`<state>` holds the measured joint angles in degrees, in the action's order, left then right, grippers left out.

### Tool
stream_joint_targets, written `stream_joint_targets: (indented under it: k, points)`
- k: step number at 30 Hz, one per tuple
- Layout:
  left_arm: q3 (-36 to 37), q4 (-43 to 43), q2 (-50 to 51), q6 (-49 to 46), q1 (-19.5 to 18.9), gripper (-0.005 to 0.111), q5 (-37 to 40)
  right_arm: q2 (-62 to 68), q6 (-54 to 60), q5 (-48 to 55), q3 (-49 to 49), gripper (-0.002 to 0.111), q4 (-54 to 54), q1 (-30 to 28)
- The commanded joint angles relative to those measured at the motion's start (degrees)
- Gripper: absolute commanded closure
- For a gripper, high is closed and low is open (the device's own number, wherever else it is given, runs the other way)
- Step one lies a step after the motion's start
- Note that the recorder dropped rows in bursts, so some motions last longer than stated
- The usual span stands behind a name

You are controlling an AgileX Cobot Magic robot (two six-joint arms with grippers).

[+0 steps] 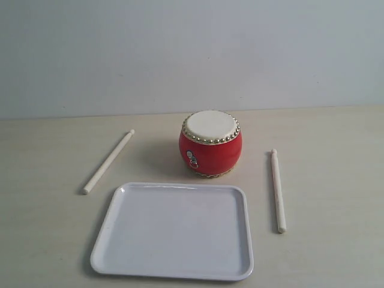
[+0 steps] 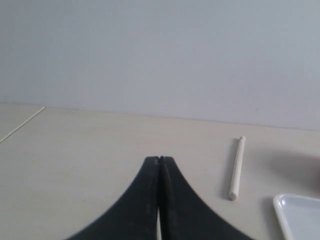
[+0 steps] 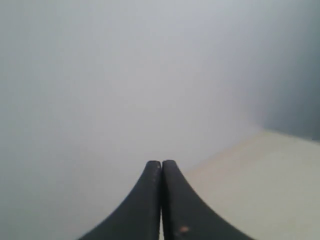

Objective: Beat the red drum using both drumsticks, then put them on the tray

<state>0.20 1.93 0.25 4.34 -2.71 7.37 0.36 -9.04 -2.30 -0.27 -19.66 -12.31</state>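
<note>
The red drum (image 1: 210,144) stands upright about midway across the desk (image 1: 336,150), nearer the edge that runs along the wall than the near edge. Its cream skin faces up, ringed with gold studs, and a small metal ring hangs on the side turned toward the tray. The tray (image 1: 174,231) lies flat just in front of it, close to the near edge of the desk, with a narrow gap between its rim and the foot of the drum.

The drumsticks lie on the desk on either side, both clear of the drum and the tray. The left drumstick (image 1: 108,162) lies on a slant, its far end leaning in toward the drum and its near end off the tray's far left corner. The right drumstick (image 1: 278,191) runs almost straight from the wall side toward the near edge, beside the tray's right rim but apart from it.

The left jaws are pressed together tip to tip with nothing between them, hanging over bare desk. The left drumstick lies on the desk beyond them. The right jaws are closed the same way and grip nothing, facing mostly wall with a strip of desk to one side.
</note>
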Motion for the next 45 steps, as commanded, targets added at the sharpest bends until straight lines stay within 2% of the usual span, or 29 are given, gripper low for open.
stream_joint_targets:
  k: [1,6,10,11,13,15,18,21,23,27,30,31,33,34,35,36,38,40,42,45]
  points:
    - [-0.2,0.31,-0.25,1.3,-0.1,0.107,-4.59,-0.36,-16.15,-1.84,0.27,0.108,-15.12,-0.3]
    - [-0.2,0.31,-0.25,1.3,-0.1,0.107,-4.59,-0.36,-17.99,-2.35,0.27,0.108,-15.45,-0.3]
    - [-0.2,0.31,-0.25,2.45,-0.1,0.107,-5.0,-0.36,-13.71,-2.31,0.27,0.108,-9.62,-0.3]
    - [-0.2,0.21,-0.25,4.63,-0.1,0.107,-5.13,-0.36,-12.14,-2.93,0.17,0.108,-6.78,-0.3]
    - [-0.2,-0.23,-0.25,15.72,-0.1,0.107,-6.11,-0.36,-9.05,-4.71,-2.31,0.108,-3.4,-0.3]
    - [-0.2,-0.23,-0.25,22.31,-0.1,0.107,-7.37,0.76,-5.74,-3.33,-6.46,0.108,-2.24,-0.3]
    - [-0.2,-0.23,-0.25,23.13,-0.1,0.107,-12.09,6.0,-2.3,2.3,-14.14,0.108,-2.24,-0.3]
    - [-0.2,-1.55,-0.25,24.92,-0.1,0.107,-22.1,14.23,4.03,10.73,-22.91,0.108,-2.24,-0.3]
    - [-0.2,-3.43,-0.25,32.58,-0.1,0.107,-25.87,19.81,7.39,15.67,-28.64,0.108,-2.24,-0.3]
    - [-1.34,-3.59,-0.25,37.38,-0.1,0.107,-26.78,28.77,7.91,13.97,-38.44,0.108,-5.4,-0.3]
    - [-1.47,-3.81,-0.25,38.08,-0.1,0.107,-33.23,34.5,7.51,12.28,-44.07,0.108,-7.2,-0.3]
    - [-1.47,-4.68,-0.25,38.08,-0.1,0.107,-34.83,35.45,7.51,12.88,-44.66,0.108,-7.19,-0.3]
    - [-1.57,-14.19,-0.25,39.33,-0.1,0.107,-38.13,39.79,9.04,17.82,-47.79,0.108,-7.19,-0.3]
    - [-2.09,-23.05,-0.07,40.06,-0.1,0.107,-38.37,43.66,11.67,21.61,-50.92,0.108,-7.19,-0.3]
    - [-3.05,-25.64,2.14,38.02,-0.1,0.107,-38.13,46.66,14.24,24.07,-53.92,0.108,-6.79,-0.3]
    - [-4.99,-23.36,4.89,36.55,-0.1,0.107,-37.51,48.66,15.46,25.43,-56.37,0.108,-5.71,-0.3]
    - [-12.31,-10.06,12.25,36.29,-0.1,0.107,-34.61,52.07,15.46,26.29,-61.79,0.108,-0.27,-0.3]
    - [-23.66,-0.25,21.93,36.44,-0.1,0.107,-31.62,52.67,15.46,20.72,-64.46,0.108,0.42,-0.3]
    - [-33.08,4.36,30.44,36.44,-0.1,0.107,-31.3,52.31,15.03,15.94,-64.58,0.108,0.16,-0.3]
    - [-45.02,12.25,39.84,40.34,-0.1,0.107,-21.07,52.97,12.12,16.94,-65.46,0.108,0.17,-0.3]
